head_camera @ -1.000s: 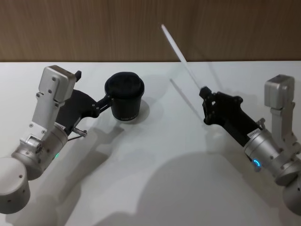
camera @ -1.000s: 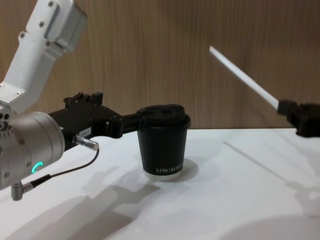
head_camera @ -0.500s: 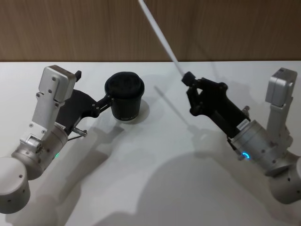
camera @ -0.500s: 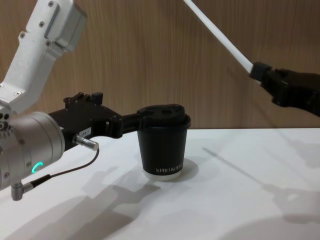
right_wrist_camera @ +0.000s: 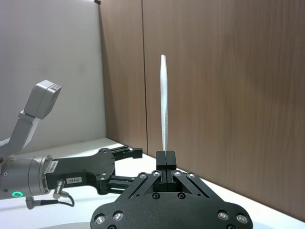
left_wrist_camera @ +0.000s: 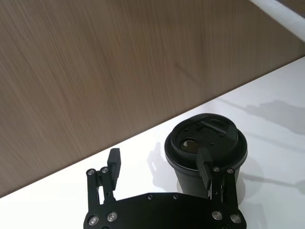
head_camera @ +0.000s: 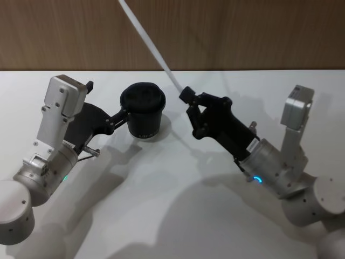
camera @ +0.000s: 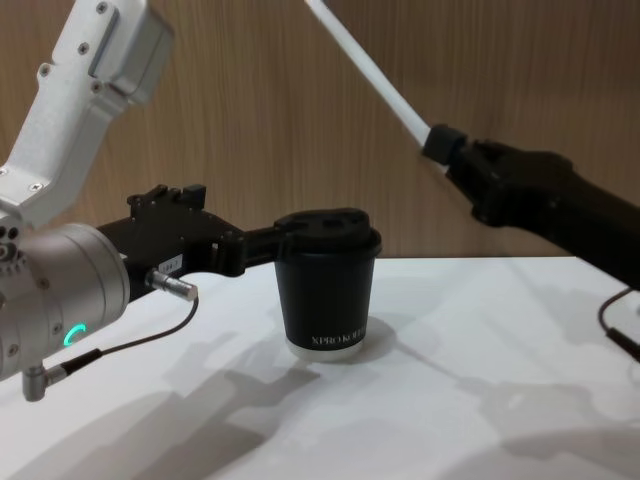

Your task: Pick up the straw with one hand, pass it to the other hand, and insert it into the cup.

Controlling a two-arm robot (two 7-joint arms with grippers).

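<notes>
Right gripper jaws clamped the tilted white straw above the bench, left gripper jaws stood open, one finger touching the black cup.

A smooth white table is bounded along its far edge by a wall of brown wood panels with vertical seams. In the right wrist view, a plain pale wall is joined to the panelling at a corner. Soft shadows are cast across the table.
</notes>
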